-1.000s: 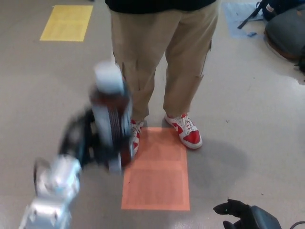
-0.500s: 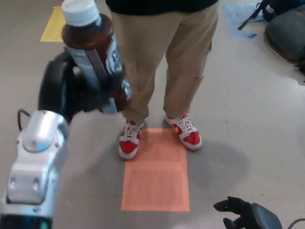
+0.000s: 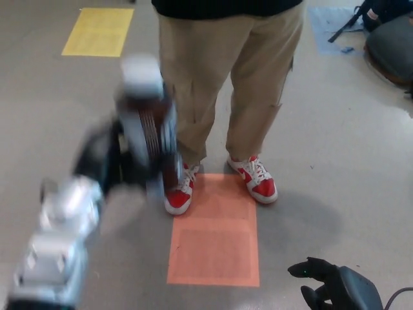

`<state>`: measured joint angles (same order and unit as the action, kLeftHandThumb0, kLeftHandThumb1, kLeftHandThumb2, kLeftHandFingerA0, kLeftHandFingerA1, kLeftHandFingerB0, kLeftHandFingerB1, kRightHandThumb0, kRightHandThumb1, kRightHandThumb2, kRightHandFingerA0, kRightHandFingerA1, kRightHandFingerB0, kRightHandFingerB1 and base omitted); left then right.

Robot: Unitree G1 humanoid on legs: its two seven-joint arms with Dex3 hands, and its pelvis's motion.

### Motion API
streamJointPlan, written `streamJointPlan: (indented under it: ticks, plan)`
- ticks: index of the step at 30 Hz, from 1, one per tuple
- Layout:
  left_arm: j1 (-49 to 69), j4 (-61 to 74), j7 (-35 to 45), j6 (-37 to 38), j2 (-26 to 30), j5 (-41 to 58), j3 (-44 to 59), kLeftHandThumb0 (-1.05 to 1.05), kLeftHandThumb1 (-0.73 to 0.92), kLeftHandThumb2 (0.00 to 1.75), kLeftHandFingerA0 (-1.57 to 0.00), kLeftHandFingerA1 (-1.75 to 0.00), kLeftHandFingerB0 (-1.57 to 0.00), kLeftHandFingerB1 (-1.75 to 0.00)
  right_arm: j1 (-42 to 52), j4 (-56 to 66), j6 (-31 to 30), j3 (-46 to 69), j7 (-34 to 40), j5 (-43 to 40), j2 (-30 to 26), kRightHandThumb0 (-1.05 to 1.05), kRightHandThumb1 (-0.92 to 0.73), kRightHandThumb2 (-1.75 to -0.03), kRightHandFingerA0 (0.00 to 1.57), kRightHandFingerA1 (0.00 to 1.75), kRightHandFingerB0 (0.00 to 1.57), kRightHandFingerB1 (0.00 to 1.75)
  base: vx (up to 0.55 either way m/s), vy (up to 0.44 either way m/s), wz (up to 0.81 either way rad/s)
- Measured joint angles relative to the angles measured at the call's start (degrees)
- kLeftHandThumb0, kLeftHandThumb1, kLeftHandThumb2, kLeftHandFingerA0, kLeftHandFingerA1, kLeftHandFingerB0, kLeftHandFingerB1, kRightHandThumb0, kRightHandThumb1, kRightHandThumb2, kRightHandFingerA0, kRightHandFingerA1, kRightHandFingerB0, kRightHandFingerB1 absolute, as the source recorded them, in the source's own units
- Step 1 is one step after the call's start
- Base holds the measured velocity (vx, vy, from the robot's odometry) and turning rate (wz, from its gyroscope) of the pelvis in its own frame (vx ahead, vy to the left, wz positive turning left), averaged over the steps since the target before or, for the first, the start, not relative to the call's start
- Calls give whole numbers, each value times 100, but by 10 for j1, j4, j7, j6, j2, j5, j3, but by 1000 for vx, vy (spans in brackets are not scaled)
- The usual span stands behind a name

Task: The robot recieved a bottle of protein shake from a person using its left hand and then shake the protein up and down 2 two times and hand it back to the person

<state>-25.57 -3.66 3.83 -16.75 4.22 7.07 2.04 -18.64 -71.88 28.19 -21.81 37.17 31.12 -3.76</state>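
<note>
Grey, glossy floor fills the frame, with a yellow square (image 3: 98, 31) at upper left, an orange mat (image 3: 215, 236) at lower centre, and dark bags (image 3: 390, 39) at the upper right edge; a person (image 3: 226, 77) in tan trousers and red-and-white shoes (image 3: 255, 179) stands at upper centre, toes just touching the far edge of the mat, only legs and the hem of a dark top showing.

Left of centre, the left hand (image 3: 116, 161) is wrapped around the lower body of the protein shake bottle (image 3: 147, 126), holding it in the air in front of the person's leg; both are smeared with motion blur, so the exact finger placement cannot be made out. At the lower right corner the right hand (image 3: 326, 281) hangs low with its fingers spread, holding nothing.

Judging by the blur, the step in hand is the shaking; to do it well, the grasp should stay firm around the body of the bottle, the stroke should run straight up and down along the bottle's length, and it should stay clear of the person's legs; the count has to stop at two before offering it back.

The bottle stands nearly upright; its long axis runs top to bottom in the frame, white cap uppermost, blurred base showing below the fingers, with perhaps a slight lean.
</note>
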Motion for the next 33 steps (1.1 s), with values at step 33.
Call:
streamJointPlan:
  ticks: [33]
  plan:
    - [-90, -79, 6, -81, -24, -1, -40, -14, 82, 71, -88, -134, -67, -115, 49, -2, 2, -3, 3, 2, -1, -21, -75, -64, 92, 49, 79, 44, 0, 0, 0]
